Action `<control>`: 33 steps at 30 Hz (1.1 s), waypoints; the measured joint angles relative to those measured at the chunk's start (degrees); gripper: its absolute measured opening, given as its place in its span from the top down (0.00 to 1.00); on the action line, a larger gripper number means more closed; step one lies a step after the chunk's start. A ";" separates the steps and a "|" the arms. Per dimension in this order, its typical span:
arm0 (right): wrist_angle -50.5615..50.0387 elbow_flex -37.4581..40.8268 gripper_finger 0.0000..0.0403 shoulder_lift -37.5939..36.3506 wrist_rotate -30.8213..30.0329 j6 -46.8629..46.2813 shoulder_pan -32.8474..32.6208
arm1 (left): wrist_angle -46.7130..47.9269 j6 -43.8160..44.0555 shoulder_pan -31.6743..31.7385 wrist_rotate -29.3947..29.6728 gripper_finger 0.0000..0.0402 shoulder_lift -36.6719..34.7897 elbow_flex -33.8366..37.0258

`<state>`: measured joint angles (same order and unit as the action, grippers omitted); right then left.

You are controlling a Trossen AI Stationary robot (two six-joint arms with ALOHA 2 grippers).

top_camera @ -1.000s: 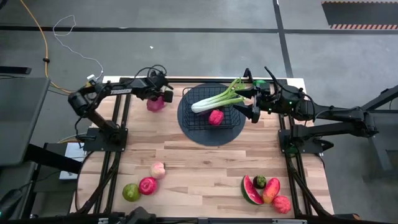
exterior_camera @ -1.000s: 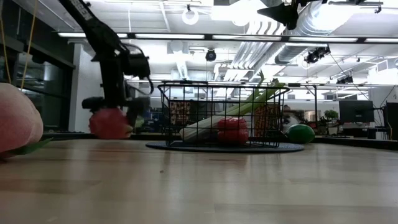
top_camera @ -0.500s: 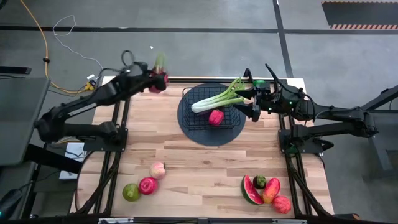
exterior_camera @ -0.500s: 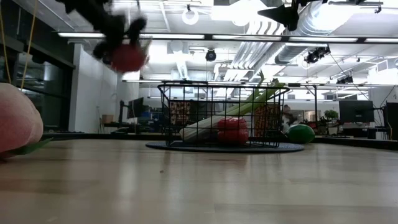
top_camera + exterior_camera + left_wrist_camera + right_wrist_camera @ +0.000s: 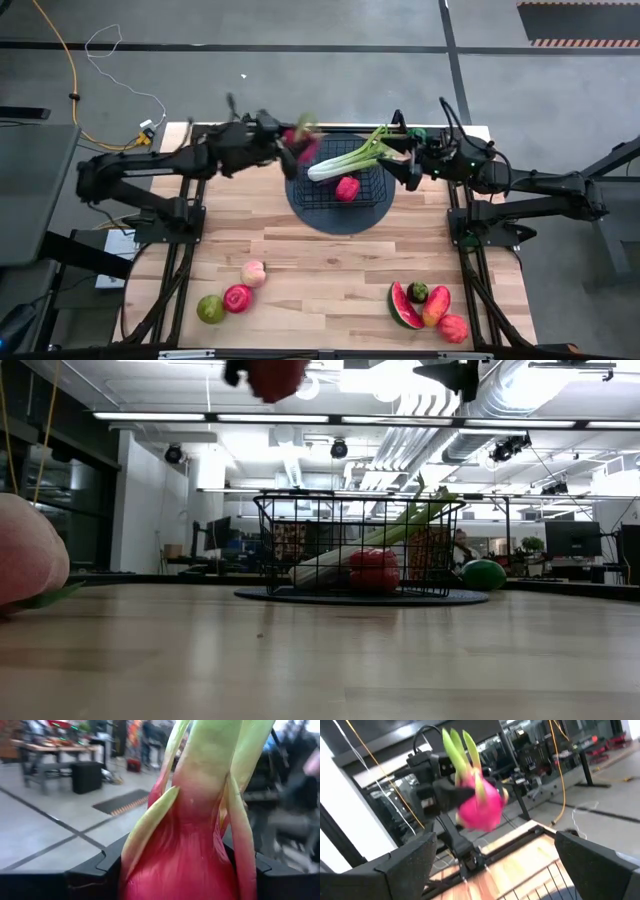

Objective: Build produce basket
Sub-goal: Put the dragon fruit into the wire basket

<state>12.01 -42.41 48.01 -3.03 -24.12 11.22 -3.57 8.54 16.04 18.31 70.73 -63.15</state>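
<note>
The black wire basket (image 5: 345,172) stands on a dark round mat (image 5: 312,212) at the table's far middle. In it lie a green-white leafy stalk (image 5: 352,158), whose leaves stick out over the far-right rim, and a red pepper (image 5: 347,188). My left gripper (image 5: 293,142) is high above the basket's far-left edge, shut on a pink dragon fruit (image 5: 303,133), which also shows at the low view's top (image 5: 276,374). My right gripper (image 5: 409,172) hangs open just right of the basket. A green pepper (image 5: 484,574) lies behind it. My left gripper pinches the dragon fruit's pink body (image 5: 468,809) between its two fingers (image 5: 87,876), one on each side. It comes roughly level from the table's left. The fruit is lifted clear, high over the table, with its green tips (image 5: 456,746) pointing up.
A peach (image 5: 254,272), a red apple (image 5: 238,297) and a green apple (image 5: 210,309) lie near the front left. A watermelon slice (image 5: 402,306) and more fruit (image 5: 440,312) lie at the front right. Bare wood lies between them and the mat.
My left gripper has lifted the dragon fruit off the table at the far left, carried it high up and swung it right toward the basket, over whose far-left edge it now is. The fruit has left the table entirely.
</note>
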 joint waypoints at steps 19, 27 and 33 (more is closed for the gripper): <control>0.04 0.00 0.02 0.00 0.30 -1.36 0.00 | 17.42 -10.27 -1.17 -5.63 0.44 30.74 -16.36; -2.73 0.00 0.02 0.00 0.46 -2.01 0.00 | 19.51 -4.91 -1.35 -5.94 0.44 33.84 -16.36; -2.77 0.00 0.02 0.00 0.46 -2.01 0.00 | 21.04 -4.15 -0.92 -6.01 0.44 33.82 -16.38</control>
<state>9.23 -42.41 48.01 -2.57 -26.13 11.22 17.47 4.39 15.13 12.31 104.55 -79.53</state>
